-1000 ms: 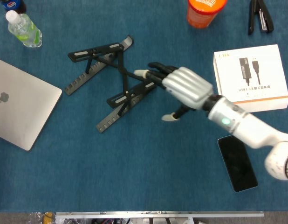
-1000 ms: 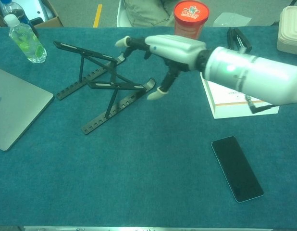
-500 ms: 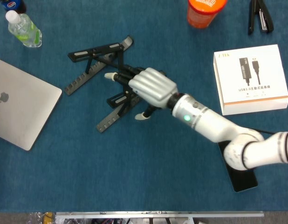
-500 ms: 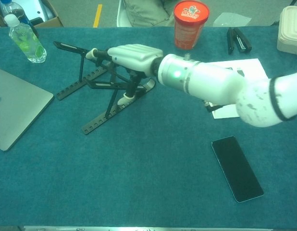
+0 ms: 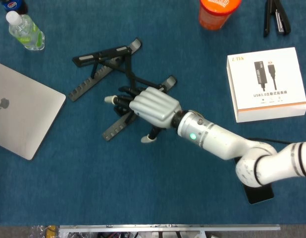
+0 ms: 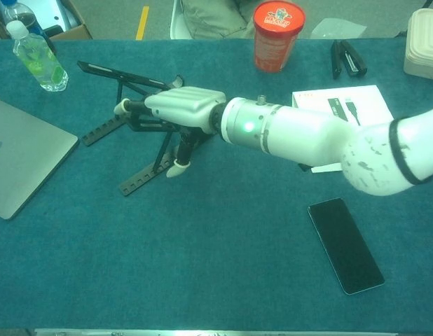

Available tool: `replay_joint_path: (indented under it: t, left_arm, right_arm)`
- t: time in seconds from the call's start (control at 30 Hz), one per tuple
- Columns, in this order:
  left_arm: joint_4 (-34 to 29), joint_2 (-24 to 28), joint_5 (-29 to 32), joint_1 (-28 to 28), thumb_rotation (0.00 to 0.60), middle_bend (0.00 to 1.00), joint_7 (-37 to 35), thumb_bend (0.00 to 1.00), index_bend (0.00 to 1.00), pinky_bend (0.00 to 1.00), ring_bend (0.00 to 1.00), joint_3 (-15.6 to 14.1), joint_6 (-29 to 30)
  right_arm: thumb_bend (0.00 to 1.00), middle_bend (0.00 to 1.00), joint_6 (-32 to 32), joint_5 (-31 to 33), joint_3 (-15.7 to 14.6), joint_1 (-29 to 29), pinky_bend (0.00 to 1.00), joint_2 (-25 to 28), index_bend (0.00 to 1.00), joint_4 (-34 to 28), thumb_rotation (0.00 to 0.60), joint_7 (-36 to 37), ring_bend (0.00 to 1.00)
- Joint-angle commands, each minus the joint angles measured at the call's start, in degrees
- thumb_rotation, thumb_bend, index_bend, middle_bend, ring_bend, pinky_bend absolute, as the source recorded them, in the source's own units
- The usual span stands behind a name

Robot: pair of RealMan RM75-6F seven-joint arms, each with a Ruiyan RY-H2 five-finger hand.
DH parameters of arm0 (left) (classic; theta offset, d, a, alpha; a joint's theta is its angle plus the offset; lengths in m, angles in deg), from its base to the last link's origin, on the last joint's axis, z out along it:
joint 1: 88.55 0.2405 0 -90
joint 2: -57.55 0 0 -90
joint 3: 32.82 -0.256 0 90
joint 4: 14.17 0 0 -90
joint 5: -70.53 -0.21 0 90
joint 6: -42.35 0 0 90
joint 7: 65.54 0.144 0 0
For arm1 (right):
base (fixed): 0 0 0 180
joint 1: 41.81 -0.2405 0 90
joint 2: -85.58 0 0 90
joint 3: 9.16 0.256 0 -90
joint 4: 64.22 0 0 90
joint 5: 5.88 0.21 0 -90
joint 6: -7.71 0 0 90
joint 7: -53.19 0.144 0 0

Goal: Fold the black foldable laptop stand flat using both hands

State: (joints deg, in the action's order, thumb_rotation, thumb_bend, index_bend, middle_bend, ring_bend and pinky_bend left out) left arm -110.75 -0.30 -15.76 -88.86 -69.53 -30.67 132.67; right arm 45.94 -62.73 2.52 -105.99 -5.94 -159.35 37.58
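The black laptop stand (image 5: 100, 61) stands unfolded at the table's left centre, its two toothed rails (image 6: 141, 173) spread apart and joined by crossed struts. My right hand (image 5: 150, 105) lies over the nearer side of the stand, its fingers (image 6: 132, 108) stretched out flat along the raised upper bar. The thumb (image 6: 176, 169) hangs down beside the lower rail. The fingers are not closed around anything. My right forearm (image 6: 293, 133) reaches in from the right. My left hand shows in neither view.
A silver laptop (image 5: 22, 109) lies left of the stand, with a water bottle (image 5: 25, 30) behind it. An orange cup (image 5: 218, 12), a stapler (image 5: 276, 17) and a white box (image 5: 267, 84) sit to the right. A phone (image 6: 345, 245) lies at the near right.
My right hand has moved left from beside the stand's right end. It now lies over the nearer side, fingers along the upper bar. The stand itself has barely shifted.
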Motion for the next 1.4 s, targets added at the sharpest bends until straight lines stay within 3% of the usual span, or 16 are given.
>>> replay_joint_path:
  t: [0.03, 0.47, 0.93, 1.07, 1.23, 1.4]
  left_arm:
    - [-0.1, -0.1, -0.2, -0.1, 0.6, 0.05, 0.2, 0.24, 0.1, 0.03, 0.0, 0.0, 0.0]
    - [-1.3, -0.1, -0.7, -0.4, 0.6, 0.05, 1.7, 0.24, 0.1, 0.03, 0.0, 0.0, -0.3]
    - [-3.2, -0.4, -1.4, -1.2, 0.6, 0.05, 4.2, 0.24, 0.1, 0.03, 0.0, 0.2, -0.9]
    - [-3.6, -0.6, -1.6, -1.6, 0.6, 0.05, 4.6, 0.24, 0.1, 0.03, 0.0, 0.3, -1.1]
    - [-3.5, -0.7, -1.8, -1.7, 0.6, 0.05, 4.6, 0.24, 0.1, 0.03, 0.0, 0.3, -1.1]
    - [-2.9, -0.6, -1.4, -1.4, 0.6, 0.05, 3.8, 0.24, 0.1, 0.03, 0.0, 0.2, -1.0]
  right_arm:
    - [0.0, 0.19, 0.1, -1.7, -1.2, 1.0, 0.21, 2.1, 0.01, -2.5, 0.6, 0.9, 0.04]
    - [0.0, 0.21, -0.2, -8.4, -6.0, 5.1, 0.21, 10.2, 0.02, -9.7, 0.6, 4.9, 0.05]
    - [0.0, 0.21, 1.1, -19.8, -11.0, 12.1, 0.21, 23.7, 0.01, -17.5, 0.6, 14.9, 0.06]
    - [0.0, 0.21, 5.7, -24.4, -10.3, 14.4, 0.21, 22.6, 0.01, -16.7, 0.6, 17.7, 0.06]
    - [0.0, 0.2, 14.5, -33.5, -10.5, 17.6, 0.21, 16.4, 0.01, -11.5, 0.6, 20.3, 0.06]
    - [0.0, 0.15, 16.5, -35.3, -10.7, 18.5, 0.21, 13.9, 0.01, -8.3, 0.6, 14.9, 0.05]
